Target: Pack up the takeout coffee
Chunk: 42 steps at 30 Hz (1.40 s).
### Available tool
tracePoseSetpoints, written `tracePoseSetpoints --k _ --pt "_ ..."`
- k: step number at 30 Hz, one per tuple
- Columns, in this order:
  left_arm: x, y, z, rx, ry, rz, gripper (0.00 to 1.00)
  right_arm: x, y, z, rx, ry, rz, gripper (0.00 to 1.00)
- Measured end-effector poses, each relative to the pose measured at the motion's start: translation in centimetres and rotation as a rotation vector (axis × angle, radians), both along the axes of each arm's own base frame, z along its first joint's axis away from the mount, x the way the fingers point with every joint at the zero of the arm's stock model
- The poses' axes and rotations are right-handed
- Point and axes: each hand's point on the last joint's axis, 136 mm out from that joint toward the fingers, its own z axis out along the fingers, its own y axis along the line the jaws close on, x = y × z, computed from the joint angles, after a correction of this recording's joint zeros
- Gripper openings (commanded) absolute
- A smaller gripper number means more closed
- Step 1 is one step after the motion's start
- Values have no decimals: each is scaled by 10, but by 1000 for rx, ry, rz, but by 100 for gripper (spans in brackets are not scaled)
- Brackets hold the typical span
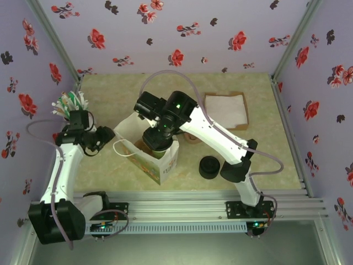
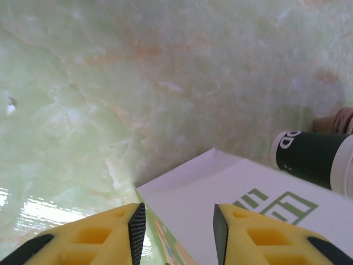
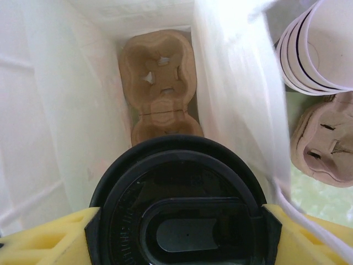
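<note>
Where there was room to move: table (image 1: 265, 160) lay bare left of the bag and in front of it, tho the floral walls (image 1: 182, 33) boxed it in on three sides.
bag mouth: paper bag (image 1: 157, 163) stood open mid-table, and its white walls ran close past both sides of the cup, so pretty snug.
right tool (image 3: 179, 234): clamped on the takeout coffee (image 3: 182, 171), one yellow finger on each side just under the black lid.
coffee spot: upright at the bag's mouth, above the carrier. Couldn't tell how deep the base sat.
inside the bag: brown pulp cup carrier (image 3: 160, 83) on the bottom, visible wells empty.
left tool (image 2: 179, 221): jaws apart, gripping nothing, the bag's corner showing through the gap. It sat at the bag's left edge by the handle (image 1: 122, 148).
outside the bag: stack of cups (image 3: 317, 47) and a second carrier (image 3: 328, 143) just past the right wall; stack of black lids (image 1: 209, 167) right of the bag, apart from it; cardboard tray (image 1: 227, 109) with white napkins further back; bundle of sticks (image 1: 70, 104) in the far-left corner.
</note>
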Motion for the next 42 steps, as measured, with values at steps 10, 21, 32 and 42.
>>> tracePoseSetpoints --k 10,21,32,42 --pt "-12 -15 -22 -12 46 -50 38 5 3 17 51 -43 -7 69" --pt "-8 -17 -19 -14 27 -57 38 6 3 18 49 -50 -10 69" --pt "-6 -17 -20 -14 22 -57 38 8 9 6 29 -63 -6 68" --pt "-4 -17 -20 -14 19 -58 38 4 22 -11 15 -80 17 68"
